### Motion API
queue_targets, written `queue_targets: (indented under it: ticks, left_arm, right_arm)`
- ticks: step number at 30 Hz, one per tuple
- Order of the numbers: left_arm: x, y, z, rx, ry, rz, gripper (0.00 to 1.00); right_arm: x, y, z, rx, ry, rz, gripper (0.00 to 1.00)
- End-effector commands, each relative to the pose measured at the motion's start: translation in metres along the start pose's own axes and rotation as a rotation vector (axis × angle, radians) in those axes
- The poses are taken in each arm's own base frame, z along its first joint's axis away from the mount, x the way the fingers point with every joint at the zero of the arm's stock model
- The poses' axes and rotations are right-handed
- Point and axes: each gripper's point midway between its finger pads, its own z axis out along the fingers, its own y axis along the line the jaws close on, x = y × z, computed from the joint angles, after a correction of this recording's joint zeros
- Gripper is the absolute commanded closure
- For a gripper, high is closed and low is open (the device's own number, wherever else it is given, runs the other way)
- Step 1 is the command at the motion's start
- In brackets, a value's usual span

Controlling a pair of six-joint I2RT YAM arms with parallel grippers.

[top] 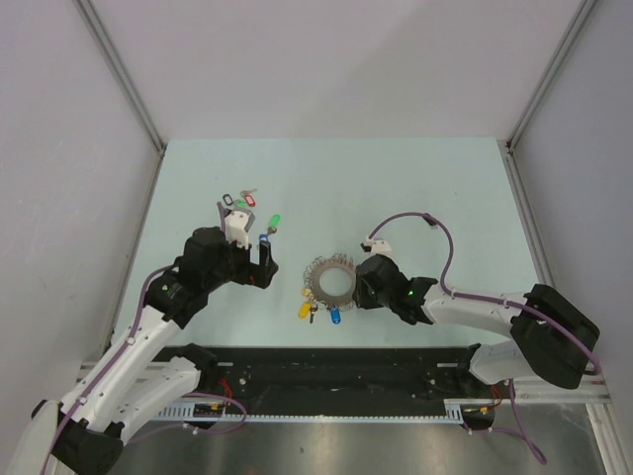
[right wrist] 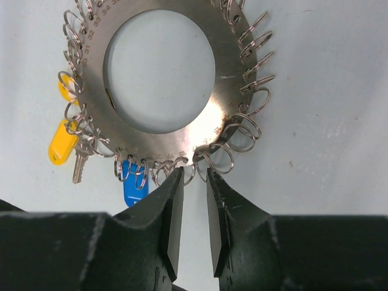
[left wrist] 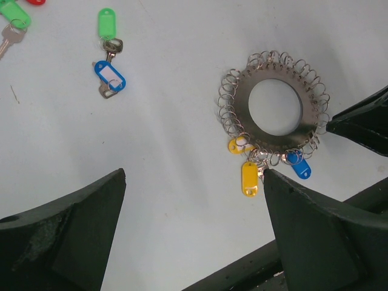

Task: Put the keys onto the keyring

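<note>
The keyring [top: 318,278] is a flat silver disc with a wide hole and many small wire loops round its rim, lying mid-table. Keys with yellow [top: 305,309] and blue [top: 335,317] tags hang from its near side. My right gripper [top: 358,287] sits at its right edge. In the right wrist view the keyring [right wrist: 224,91] fills the top, and my right gripper [right wrist: 194,174] has its jaws a narrow gap apart, tips against a small rim loop. My left gripper [top: 252,252] is wide open and empty, left of the keyring [left wrist: 242,91], as the left wrist view [left wrist: 194,182] shows.
Loose keys lie at the back left: green tag [top: 273,221] [left wrist: 107,24], blue tag [top: 263,237] [left wrist: 110,74], and a cluster with black and green tags [top: 237,202]. A black rail [top: 326,368] runs along the near edge. Grey walls and metal posts enclose the table.
</note>
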Motion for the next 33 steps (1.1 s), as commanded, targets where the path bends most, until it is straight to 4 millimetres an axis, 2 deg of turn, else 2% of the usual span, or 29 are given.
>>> queue_targets:
  ticks: [1, 12, 20, 33]
  left_arm:
    - [-0.007, -0.003, -0.003, 0.025, -0.034, 0.018, 0.00]
    - [-0.008, -0.003, -0.003, 0.025, -0.035, 0.019, 0.00]
    - [-0.008, -0.002, -0.003, 0.021, -0.035, 0.019, 0.00]
    - [-0.008, -0.003, -0.004, 0.022, -0.036, 0.018, 0.00]
  right_arm:
    - [-0.003, 0.000, 0.007, 0.005, -0.013, 0.027, 0.74]
    - [0.003, -0.010, 0.011, 0.047, 0.004, 0.025, 0.76]
    - [0.001, -0.019, 0.008, 0.089, -0.007, 0.028, 0.72]
    - [0.001, -0.002, 0.011, 0.004, 0.002, -0.010, 0.71]
